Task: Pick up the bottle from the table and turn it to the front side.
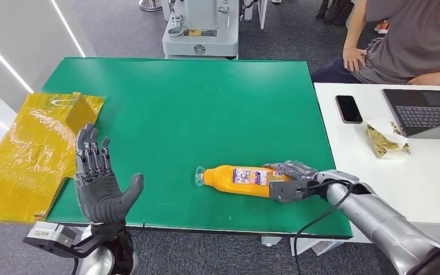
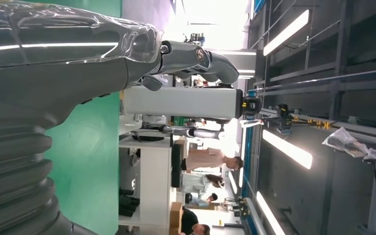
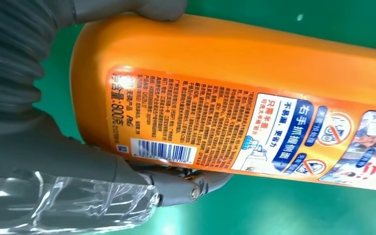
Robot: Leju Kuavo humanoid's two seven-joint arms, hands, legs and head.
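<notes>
An orange bottle (image 1: 238,179) with a clear cap lies on its side on the green table (image 1: 195,109), cap pointing to my left, its back label with barcode facing up. My right hand (image 1: 291,179) wraps around the bottle's base end. Close up, the bottle (image 3: 235,93) shows its printed label and barcode, with the thumb and fingers of my right hand (image 3: 78,161) closed against both its sides. My left hand (image 1: 98,180) is raised over the table's near left corner, palm turned inward, fingers spread and holding nothing. From the wrist, my left hand (image 2: 142,54) points at the room.
A box wrapped in yellow film covers the table's left edge beside my left hand. To the right stands a white desk (image 1: 372,177) with a phone (image 1: 349,108), a laptop (image 1: 427,112) and a snack packet (image 1: 385,140). A person (image 1: 412,40) sits behind it.
</notes>
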